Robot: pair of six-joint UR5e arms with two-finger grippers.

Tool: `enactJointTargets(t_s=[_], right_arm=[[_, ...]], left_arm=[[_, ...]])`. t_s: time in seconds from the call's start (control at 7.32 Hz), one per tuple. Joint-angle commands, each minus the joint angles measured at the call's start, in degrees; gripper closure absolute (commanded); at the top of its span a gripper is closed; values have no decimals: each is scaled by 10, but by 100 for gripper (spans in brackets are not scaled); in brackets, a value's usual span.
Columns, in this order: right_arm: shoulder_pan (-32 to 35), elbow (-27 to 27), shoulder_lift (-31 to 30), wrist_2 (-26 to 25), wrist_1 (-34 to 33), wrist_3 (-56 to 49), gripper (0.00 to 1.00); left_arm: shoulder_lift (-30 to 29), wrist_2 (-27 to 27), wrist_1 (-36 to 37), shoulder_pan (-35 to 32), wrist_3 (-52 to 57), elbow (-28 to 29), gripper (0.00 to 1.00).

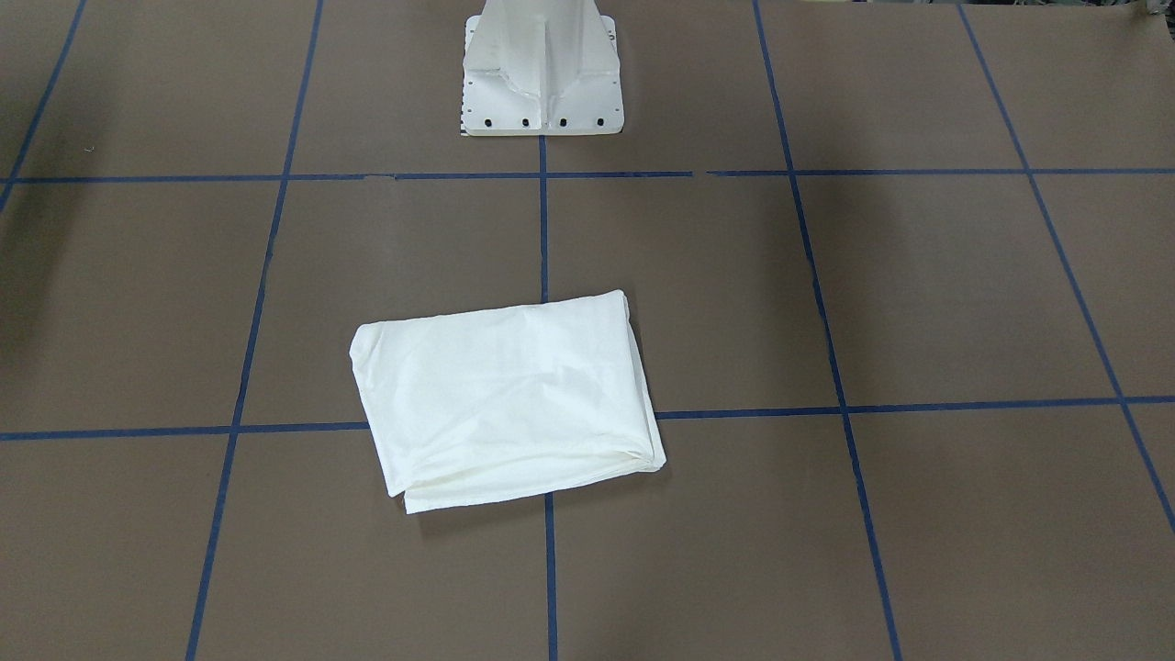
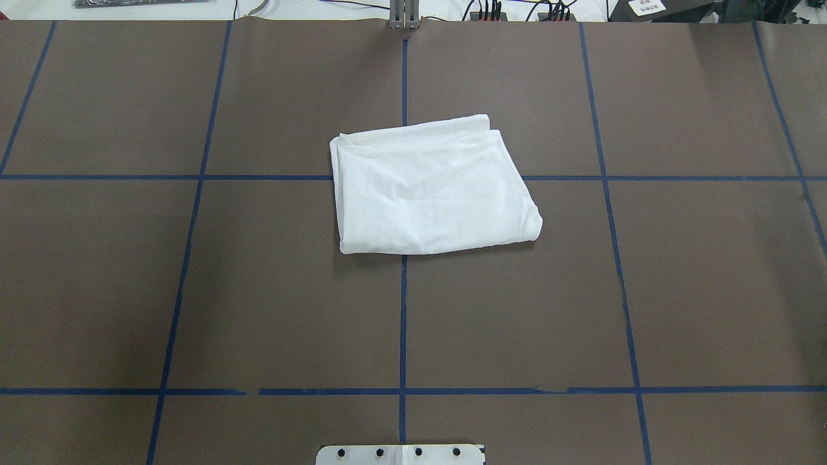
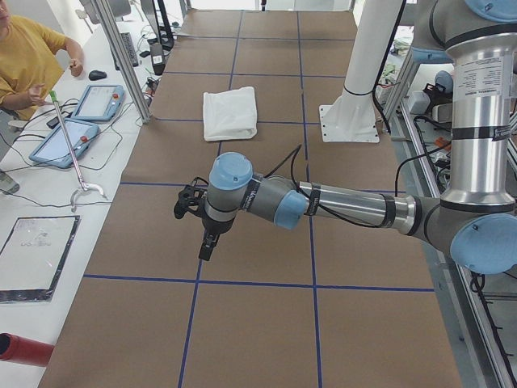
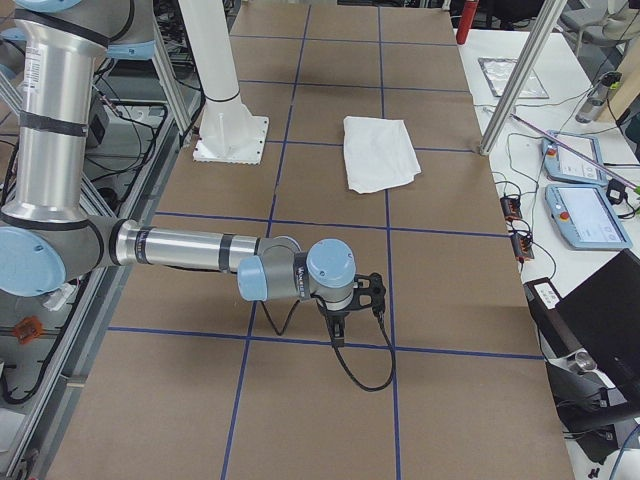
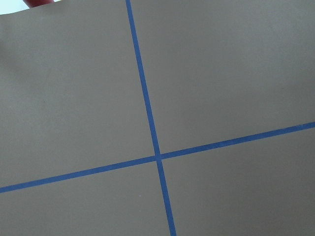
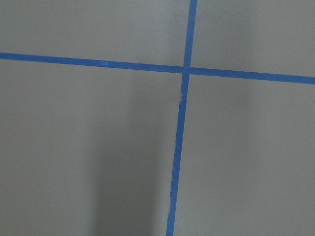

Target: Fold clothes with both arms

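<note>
The clothes (image 2: 433,190) lie as one white shirt folded into a compact rectangle near the table's middle, also seen in the front view (image 1: 505,395) and both side views (image 3: 230,111) (image 4: 378,152). No printed text shows on it. Neither arm touches it. My left gripper (image 3: 208,242) hangs over bare table far from the shirt, toward the table's left end. My right gripper (image 4: 338,328) hangs over bare table toward the right end. Both show only in the side views, so I cannot tell whether they are open or shut. The wrist views show mostly brown table and blue tape lines.
The white metal pedestal (image 1: 542,83) stands at the robot's side of the table (image 2: 194,290). A seated person (image 3: 24,56) and teach pendants (image 3: 65,141) are at a side bench. Some black equipment sits by the same bench.
</note>
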Motion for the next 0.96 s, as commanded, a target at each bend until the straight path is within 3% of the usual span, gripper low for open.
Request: enactJointTargets(t_s=[0.0,0.82], right_arm=[[0,3,1,-2,0,0,0],[0,4,0,-1,0,1,0]], left_arm=[[0,-1,0,0,0,2,0],[0,-29,-1,0,2,14,0]])
